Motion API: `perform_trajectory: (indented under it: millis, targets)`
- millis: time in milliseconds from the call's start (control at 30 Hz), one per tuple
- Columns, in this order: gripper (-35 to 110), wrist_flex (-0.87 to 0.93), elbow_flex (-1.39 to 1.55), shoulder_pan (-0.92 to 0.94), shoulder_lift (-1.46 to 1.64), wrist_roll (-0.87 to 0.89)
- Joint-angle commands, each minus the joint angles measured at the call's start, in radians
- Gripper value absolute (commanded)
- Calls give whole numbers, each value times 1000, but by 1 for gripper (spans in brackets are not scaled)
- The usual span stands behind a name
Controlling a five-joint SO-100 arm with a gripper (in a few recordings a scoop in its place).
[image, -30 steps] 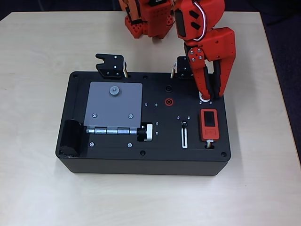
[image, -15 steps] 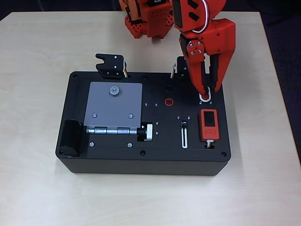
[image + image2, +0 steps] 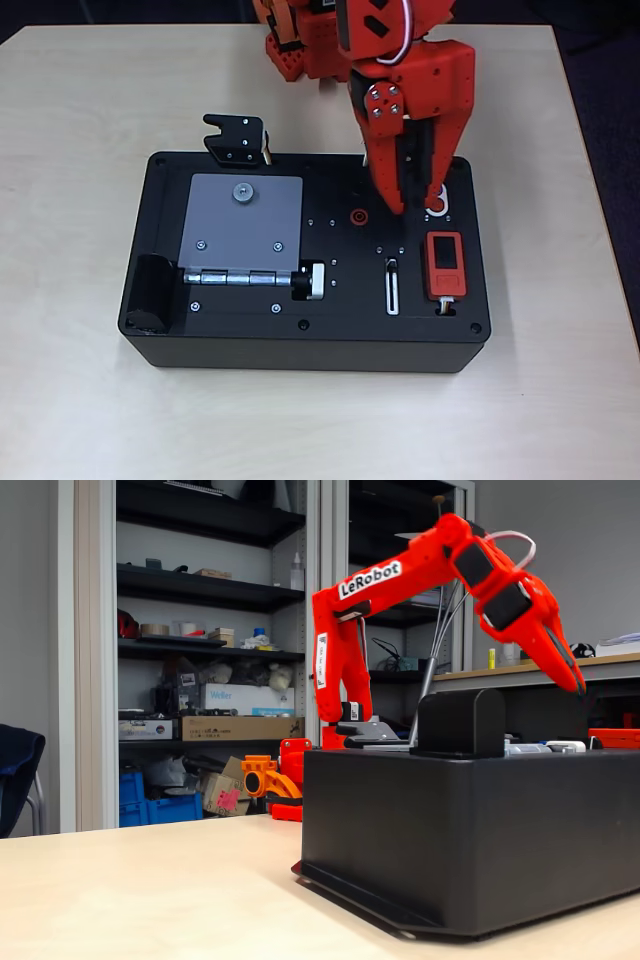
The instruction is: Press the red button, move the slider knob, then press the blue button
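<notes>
Inspector A: The gripper [image 3: 408, 203] was found in the upper middle of the overhead view, above the black box [image 3: 250, 340], its fingers drawn close together with nothing held between them. In the fixed view it was seen raised clear of the box top [image 3: 578, 685].

Inspector B: And the slider knob?

Inspector A: The slider knob [image 3: 392, 265] was noted just below the fingertips in the overhead view, at the upper end of its white-rimmed slot [image 3: 392, 292]. The slot's long axis was seen to run up and down the frame.

Inspector B: The buttons?

Inspector A: The white surround [image 3: 437, 203] was recorded just right of the fingers; the buttons themselves could not be made out. The slider step was judged to be in hand, a short descent being required.
</notes>
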Motion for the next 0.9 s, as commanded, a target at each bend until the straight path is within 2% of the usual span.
perform_trajectory:
  millis: [0,467,867]
  targets:
    - [3,-8,15,8,5,51]
    - [0,-87,20,29,-87,209]
    - [0,-100,-31,32,-160,225]
